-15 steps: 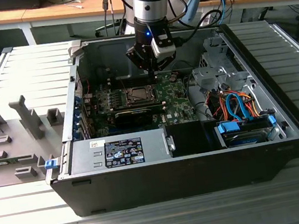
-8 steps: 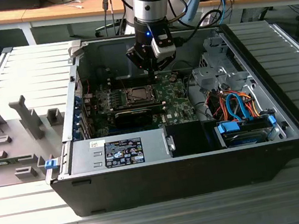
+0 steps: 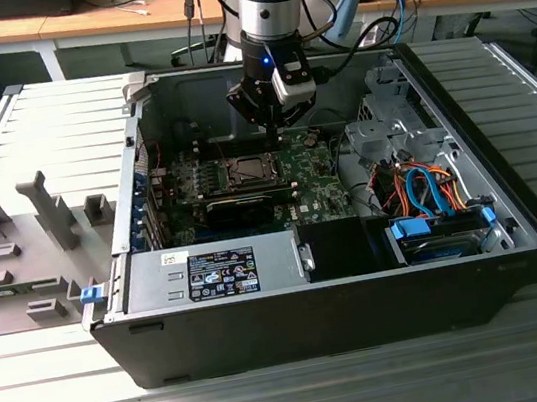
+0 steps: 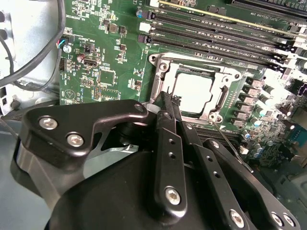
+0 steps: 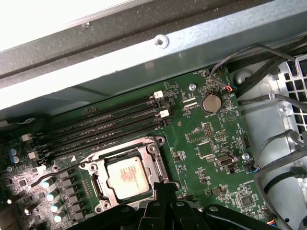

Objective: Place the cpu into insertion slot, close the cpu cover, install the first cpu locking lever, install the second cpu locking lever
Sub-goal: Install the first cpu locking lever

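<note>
Right at the fingertips (image 4: pixel 167 104) sits one socket (image 5: pixel 99 188), its single chip (image 4: pixel 192 91) seated, one metal cover (image 4: pixel 160 82) flat over it. Gripper (image 3: pixel 275 137) clenched, fingers pressed together on nothing. One thin wire lever (image 4: pixel 231 144) runs just beside the fingers. Past the socket: four long memory slots (image 5: pixel 110 122). One coin battery (image 5: pixel 209 102) and loose cables (image 5: pixel 271 98) lie well off to one side of them.

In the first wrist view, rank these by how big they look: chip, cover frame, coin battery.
1. cover frame, which surrounds the chip
2. chip
3. coin battery, clearly the smallest
All three sit on the same board, so the order looks safe.
</note>
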You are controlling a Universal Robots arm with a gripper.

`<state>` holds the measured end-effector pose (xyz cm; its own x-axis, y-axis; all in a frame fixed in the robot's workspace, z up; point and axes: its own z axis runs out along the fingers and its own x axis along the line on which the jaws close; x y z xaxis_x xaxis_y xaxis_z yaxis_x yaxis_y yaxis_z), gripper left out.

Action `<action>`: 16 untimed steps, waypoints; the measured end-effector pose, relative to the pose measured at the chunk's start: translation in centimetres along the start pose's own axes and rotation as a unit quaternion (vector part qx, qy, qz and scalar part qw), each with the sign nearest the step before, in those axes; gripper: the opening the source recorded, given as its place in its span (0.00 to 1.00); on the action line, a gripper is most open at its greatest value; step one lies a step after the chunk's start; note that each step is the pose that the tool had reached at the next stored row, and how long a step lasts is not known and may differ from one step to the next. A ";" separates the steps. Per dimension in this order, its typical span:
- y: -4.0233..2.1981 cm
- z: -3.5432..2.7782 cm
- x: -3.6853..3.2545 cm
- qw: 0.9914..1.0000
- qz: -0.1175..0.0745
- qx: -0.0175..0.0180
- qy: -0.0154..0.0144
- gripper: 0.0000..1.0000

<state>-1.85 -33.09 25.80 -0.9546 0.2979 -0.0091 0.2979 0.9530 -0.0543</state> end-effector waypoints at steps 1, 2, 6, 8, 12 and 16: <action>0.00 0.00 0.00 1.000 0.000 0.000 0.000 0.11; 0.00 0.00 0.00 1.000 0.000 0.000 0.000 0.11; 0.00 0.00 0.00 1.000 -0.001 0.000 0.000 0.11; 0.00 0.00 0.00 1.000 -0.002 0.000 0.000 0.11; 0.00 0.00 0.00 1.000 -0.004 0.000 0.000 0.11; 0.00 0.01 0.00 1.000 -0.007 0.000 0.000 0.11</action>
<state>-1.85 -33.09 25.79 -0.9588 0.2840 -0.0092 0.2840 0.9573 -0.0542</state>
